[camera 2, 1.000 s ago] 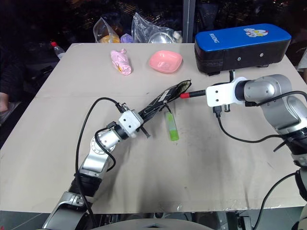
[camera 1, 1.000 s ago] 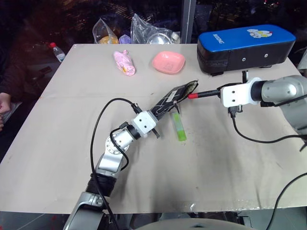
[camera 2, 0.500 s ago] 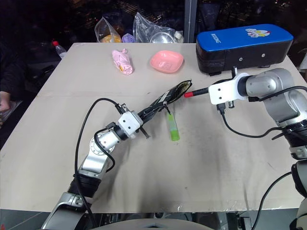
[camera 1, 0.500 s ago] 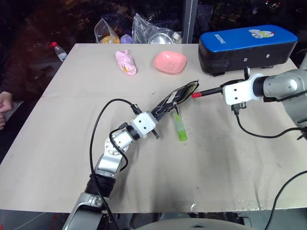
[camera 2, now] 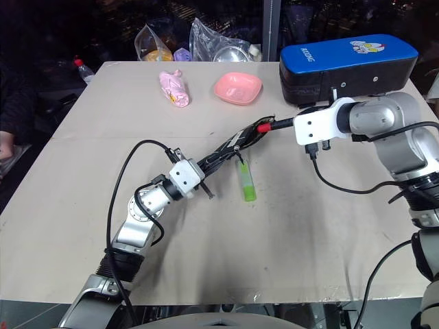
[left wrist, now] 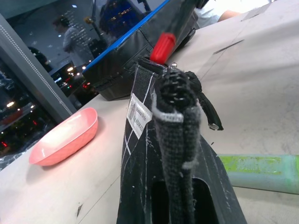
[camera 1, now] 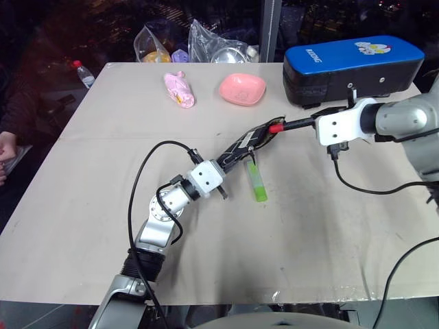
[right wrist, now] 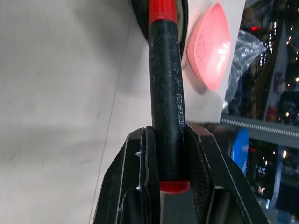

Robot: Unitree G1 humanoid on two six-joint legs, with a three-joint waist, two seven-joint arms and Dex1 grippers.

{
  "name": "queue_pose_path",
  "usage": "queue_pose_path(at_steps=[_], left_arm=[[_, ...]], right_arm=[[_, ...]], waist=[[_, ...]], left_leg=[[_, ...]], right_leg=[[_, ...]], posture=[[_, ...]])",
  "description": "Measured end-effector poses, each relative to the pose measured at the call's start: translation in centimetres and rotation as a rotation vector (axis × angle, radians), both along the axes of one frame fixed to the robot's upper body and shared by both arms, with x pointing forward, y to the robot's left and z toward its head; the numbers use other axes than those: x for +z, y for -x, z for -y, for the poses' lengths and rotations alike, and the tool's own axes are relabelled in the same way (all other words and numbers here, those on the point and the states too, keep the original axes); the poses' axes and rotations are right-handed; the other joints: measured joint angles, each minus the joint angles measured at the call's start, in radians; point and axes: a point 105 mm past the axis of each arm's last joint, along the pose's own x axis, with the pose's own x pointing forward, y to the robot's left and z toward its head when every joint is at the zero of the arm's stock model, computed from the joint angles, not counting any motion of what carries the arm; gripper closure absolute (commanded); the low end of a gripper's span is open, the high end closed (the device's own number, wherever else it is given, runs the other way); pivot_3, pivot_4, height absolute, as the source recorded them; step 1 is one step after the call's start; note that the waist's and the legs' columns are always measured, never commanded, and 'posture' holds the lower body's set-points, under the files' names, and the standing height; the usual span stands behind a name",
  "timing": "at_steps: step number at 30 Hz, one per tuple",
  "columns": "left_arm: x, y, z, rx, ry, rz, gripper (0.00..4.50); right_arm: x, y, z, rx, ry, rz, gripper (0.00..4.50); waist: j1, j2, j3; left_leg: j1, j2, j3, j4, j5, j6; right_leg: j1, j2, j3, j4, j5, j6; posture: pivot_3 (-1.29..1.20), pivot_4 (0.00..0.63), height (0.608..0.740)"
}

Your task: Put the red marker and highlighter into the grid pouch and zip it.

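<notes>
My right gripper [camera 1: 317, 123] is shut on the red marker [camera 1: 293, 125], a black barrel with red ends; its red cap [left wrist: 161, 46] sits at the open mouth of the grid pouch [camera 1: 248, 142]. My left gripper [camera 1: 223, 162] is shut on the pouch's near end and holds it tilted up off the table, its mouth toward the marker. The wrist view shows the pouch's white label [left wrist: 138, 115] and zipper edge [left wrist: 176, 100]. The green highlighter [camera 1: 258, 181] lies on the table just right of the pouch, touched by neither gripper.
A big blue-topped black case [camera 1: 350, 67] stands at the back right, just behind my right arm. A pink dish [camera 1: 242, 88], a pink wrapped item [camera 1: 178, 90], plastic bags [camera 1: 206, 46] and a small bottle [camera 1: 81, 72] sit along the far edge. A person's hand [camera 1: 7, 145] rests at the left.
My right gripper has carried the red marker left and slightly up, so its red cap now meets the pouch's mouth. The left gripper and pouch have stayed put.
</notes>
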Motion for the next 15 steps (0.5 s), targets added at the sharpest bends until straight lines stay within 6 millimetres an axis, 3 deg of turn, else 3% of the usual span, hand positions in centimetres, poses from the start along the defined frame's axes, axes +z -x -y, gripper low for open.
queue_pose_path(at_steps=[7, 15], left_arm=[[0.3, 0.2, 0.6, -0.053, -0.037, 0.010, 4.50], [2.3, 0.8, 2.2, -0.205, -0.075, 0.062, 4.50]], right_arm=[[-1.7, 0.6, -2.9, 0.126, 0.042, -0.027, 4.21], [-2.6, 2.4, -5.8, 0.316, 0.011, -0.071, 4.21]], waist=[[0.001, 0.000, 0.000], [0.001, 0.000, 0.000]], left_leg=[[0.000, 0.000, 0.000, 0.000, 0.000, 0.000], [0.000, -0.001, -0.001, 0.000, 0.000, 0.000]], right_leg=[[0.000, 0.000, 0.000, 0.000, 0.000, 0.000], [0.000, 0.001, 0.000, 0.001, 0.000, 0.000]], posture=[[0.00, 0.150, 0.726], [0.00, 0.150, 0.726]])
